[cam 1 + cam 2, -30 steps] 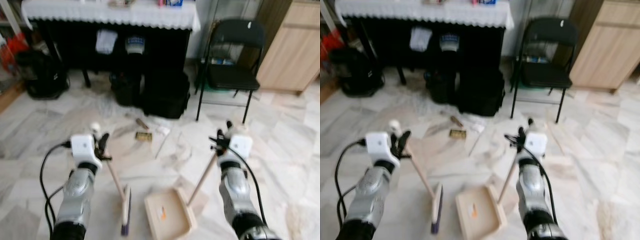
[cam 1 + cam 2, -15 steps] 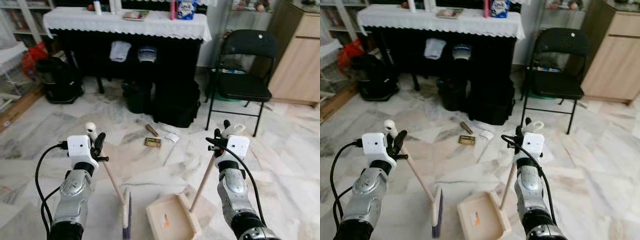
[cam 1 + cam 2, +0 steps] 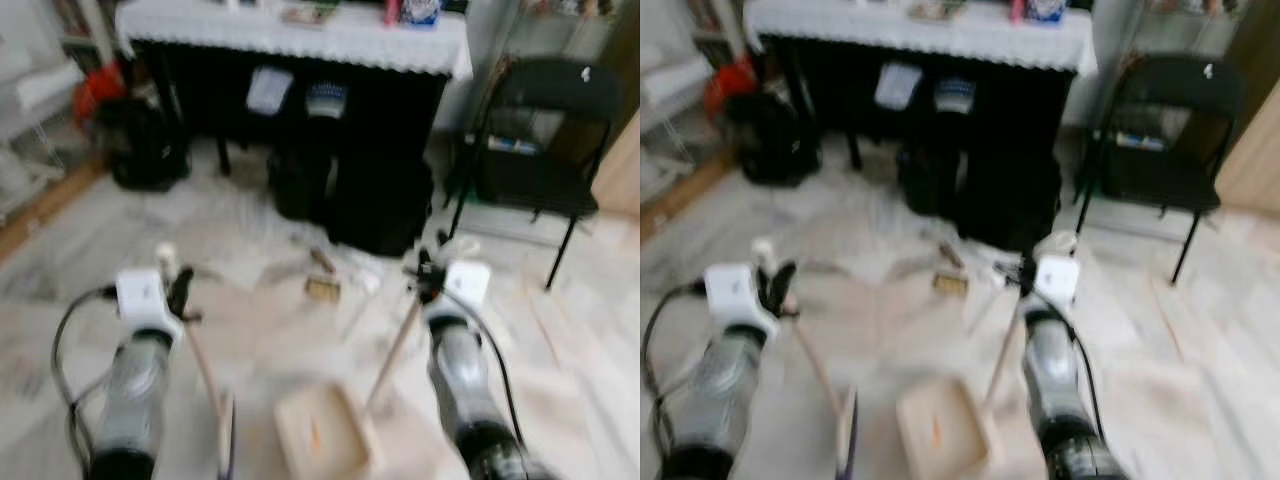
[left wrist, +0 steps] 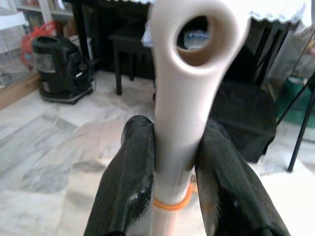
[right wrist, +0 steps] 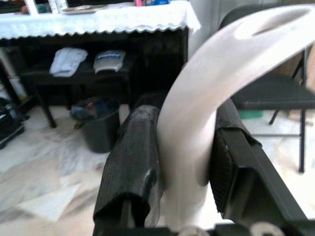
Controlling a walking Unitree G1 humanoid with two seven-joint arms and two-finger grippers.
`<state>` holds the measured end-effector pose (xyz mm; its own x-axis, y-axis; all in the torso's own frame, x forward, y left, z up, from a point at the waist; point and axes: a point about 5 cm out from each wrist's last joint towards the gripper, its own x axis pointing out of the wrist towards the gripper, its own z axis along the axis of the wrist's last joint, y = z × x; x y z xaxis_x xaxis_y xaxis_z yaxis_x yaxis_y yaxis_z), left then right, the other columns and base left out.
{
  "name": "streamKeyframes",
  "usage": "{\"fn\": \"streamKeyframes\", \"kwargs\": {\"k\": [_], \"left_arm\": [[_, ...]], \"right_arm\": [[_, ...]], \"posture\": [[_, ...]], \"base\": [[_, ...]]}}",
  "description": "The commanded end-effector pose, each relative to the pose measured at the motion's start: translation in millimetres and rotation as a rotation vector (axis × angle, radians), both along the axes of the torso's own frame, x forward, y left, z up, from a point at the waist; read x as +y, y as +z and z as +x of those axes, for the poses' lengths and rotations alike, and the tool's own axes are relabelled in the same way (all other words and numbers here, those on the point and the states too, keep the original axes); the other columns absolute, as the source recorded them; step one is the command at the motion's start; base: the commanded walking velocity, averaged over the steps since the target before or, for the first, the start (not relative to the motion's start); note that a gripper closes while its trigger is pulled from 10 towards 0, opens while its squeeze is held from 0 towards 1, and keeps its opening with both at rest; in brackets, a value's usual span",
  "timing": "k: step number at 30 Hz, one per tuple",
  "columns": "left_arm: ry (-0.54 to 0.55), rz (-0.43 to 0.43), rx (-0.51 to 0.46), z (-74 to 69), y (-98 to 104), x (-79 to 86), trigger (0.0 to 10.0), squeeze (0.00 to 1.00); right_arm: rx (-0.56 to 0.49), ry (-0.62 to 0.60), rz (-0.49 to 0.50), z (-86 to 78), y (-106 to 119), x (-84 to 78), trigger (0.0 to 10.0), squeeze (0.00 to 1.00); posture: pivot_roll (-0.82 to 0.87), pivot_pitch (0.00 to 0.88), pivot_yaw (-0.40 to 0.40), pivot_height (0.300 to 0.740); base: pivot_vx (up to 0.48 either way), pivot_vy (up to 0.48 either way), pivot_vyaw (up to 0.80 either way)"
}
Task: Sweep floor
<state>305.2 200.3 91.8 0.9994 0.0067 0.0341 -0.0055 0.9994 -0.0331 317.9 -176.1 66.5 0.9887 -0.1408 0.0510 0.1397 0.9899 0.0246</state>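
Here the broom (image 3: pixel 205 375) is pinched at its handle by the left hand (image 4: pixel 173 162), the dustpan (image 3: pixel 318 435) at its handle by the right hand (image 5: pixel 184 162). Litter (image 3: pixel 322 288) at 12 o'clock remains unswept; one scrap is judged collected. Open floor (image 3: pixel 590 370) lies at 3 o'clock; the desk (image 3: pixel 300 30), bags (image 3: pixel 380 205) and chair (image 3: pixel 535 130) bound 12 to 2.

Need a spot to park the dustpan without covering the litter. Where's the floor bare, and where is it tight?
Bare marble lies on the robot's left, between the broom and the black vacuum, and on its right, past the dustpan toward the folding chair. It is crowded ahead: litter sits before the bags under the table.
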Motion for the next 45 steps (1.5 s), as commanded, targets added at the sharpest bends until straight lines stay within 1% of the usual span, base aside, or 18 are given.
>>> {"fn": "streamKeyframes", "kwargs": {"k": [1, 33, 45], "left_arm": [[0.019, 0.003, -0.052, 2.1, 11.5, 7.4, 10.0, 0.00], [0.013, 0.002, -0.052, 1.8, 10.7, 8.6, 10.0, 0.00], [0.018, -0.007, -0.064, 2.2, 12.1, 9.5, 10.0, 0.00]], "right_arm": [[-0.073, 0.028, -0.007, 8.6, 16.7, 8.7, 10.0, 0.00], [-0.073, 0.021, -0.011, 7.2, 15.7, 7.5, 10.0, 0.00], [-0.073, 0.016, -0.007, 7.0, 15.4, 6.6, 10.0, 0.00]], "posture": [[0.03, 0.000, -0.026, 0.740], [0.03, 0.000, -0.023, 0.740], [0.03, 0.000, -0.022, 0.740]], "base": [[0.386, 0.000, 0.00], [0.388, 0.000, 0.00], [0.000, 0.000, 0.00]]}}
